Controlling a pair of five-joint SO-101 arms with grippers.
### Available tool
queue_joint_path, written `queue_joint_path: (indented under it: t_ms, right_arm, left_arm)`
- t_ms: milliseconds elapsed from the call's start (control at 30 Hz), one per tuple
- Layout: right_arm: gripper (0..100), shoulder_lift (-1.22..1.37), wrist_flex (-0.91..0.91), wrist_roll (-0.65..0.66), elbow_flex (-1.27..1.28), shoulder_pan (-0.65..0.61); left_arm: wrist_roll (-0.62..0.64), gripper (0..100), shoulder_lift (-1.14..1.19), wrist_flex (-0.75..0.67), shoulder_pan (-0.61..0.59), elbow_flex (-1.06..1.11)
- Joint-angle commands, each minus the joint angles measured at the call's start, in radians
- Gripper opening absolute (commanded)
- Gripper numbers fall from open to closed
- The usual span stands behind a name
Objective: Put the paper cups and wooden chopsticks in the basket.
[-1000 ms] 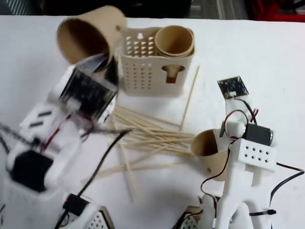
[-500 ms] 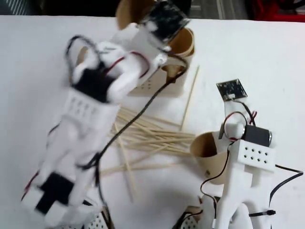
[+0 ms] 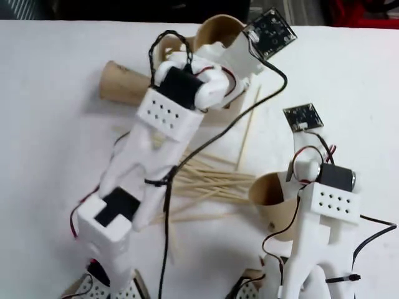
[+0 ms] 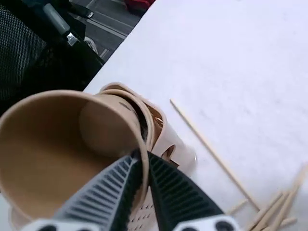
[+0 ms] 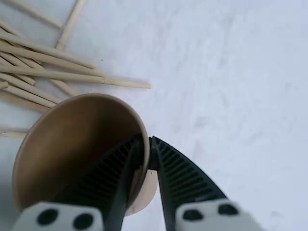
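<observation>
My left gripper (image 4: 143, 155) is shut on the rim of a paper cup (image 4: 62, 149), holding it tilted over the beige basket (image 4: 166, 144). Another cup (image 4: 130, 103) sits inside the basket. In the high view the left arm stretches over the basket with its cup (image 3: 218, 31) at the far side. A further cup (image 3: 121, 84) lies on its side left of the basket. My right gripper (image 5: 146, 140) is shut on the rim of a cup (image 5: 72, 144), which is (image 3: 277, 199) beside the pile of wooden chopsticks (image 3: 206, 180). The pile is partly hidden under the left arm.
One chopstick (image 3: 249, 128) lies apart, to the right of the basket. The table's far edge (image 3: 349, 26) runs just behind the basket, with dark floor beyond. Both arm bases stand at the near edge. Bare white table lies at the far right and far left.
The left arm swung its cup from left of the basket to over it. That uncovered the cup lying on its side. The right arm and its cup stayed still.
</observation>
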Motion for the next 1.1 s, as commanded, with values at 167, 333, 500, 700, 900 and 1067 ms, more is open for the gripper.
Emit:
queue_joint_path:
  t_ms: [167, 333, 500, 700, 900, 1067]
  right_arm:
    - [1.8, -0.016, -0.004, -0.008, -0.005, 0.012]
    - [1.8, -0.022, -0.004, -0.008, -0.006, 0.01]
    - [1.8, -0.024, -0.004, -0.011, -0.038, 0.005]
    - [1.8, -0.024, 0.007, -0.072, -0.146, 0.008]
    - [1.8, -0.024, 0.104, -0.072, -0.308, 0.004]
    - [1.8, -0.024, 0.168, -0.072, -0.465, 0.002]
  left_arm:
    - [0.176, 26, -0.007, 0.06, -0.033, -0.153]
    - [0.19, 25, -0.007, 0.064, -0.091, -0.25]
    - [0.193, 25, -0.007, 0.172, -0.116, -0.431]
    - [0.187, 25, -0.007, 0.361, -0.116, -0.634]
    - [0.21, 22, -0.008, 0.391, -0.203, -0.683]
    - [0.209, 20, -0.013, 0.391, -0.265, -0.681]
